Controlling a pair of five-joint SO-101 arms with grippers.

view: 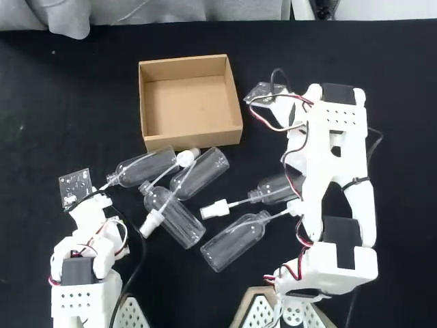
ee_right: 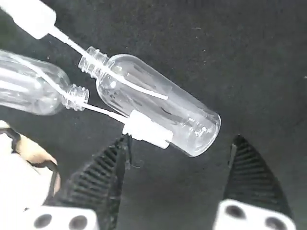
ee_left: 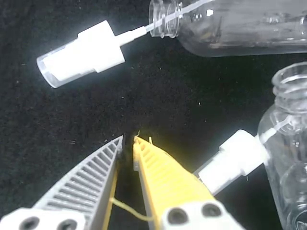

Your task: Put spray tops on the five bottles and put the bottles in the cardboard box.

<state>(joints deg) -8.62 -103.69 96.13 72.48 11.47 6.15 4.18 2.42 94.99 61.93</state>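
Plainly, none of the five clear plastic bottles is sitting in the open brown cardboard box point(view: 190, 102) yet. All are lying on their sides in a loose cluster on the black table point(view: 68, 102), just in front of the box and between the two arms. The white spray tops are lying loose as well, several with their thin tubes poking into bottle necks, none looking seated.

The right gripper point(ee_right: 182, 141) is hanging over the right-hand bottle point(ee_right: 153, 105) with its black jaws spread wide. That bottle is lying just beyond the jaw tips and roughly centred on the gap. Its long axis is running slantwise across the line between the jaws, neither square to it nor along it. Its neck is pointing away from the gripper toward the far spray top point(ee_right: 29, 17), which is lying clear of the neck with only its tube inside. The near spray top point(ee_right: 146, 129), tubed into the neighbouring bottle point(ee_right: 29, 91), is lying close by one jaw; whether it is touching the right-hand bottle I cannot tell.

The left gripper point(ee_left: 128, 140) is pointing at bare table, its grey and yellow jaws pressed almost together and holding nothing. One loose spray top point(ee_left: 79, 52) is lying ahead of it and another point(ee_left: 235, 160) just beside the yellow jaw.

The right arm is looking the nearer to a grasp, though its wrist probably needs turning so the jaws are closing across the bottle's width.
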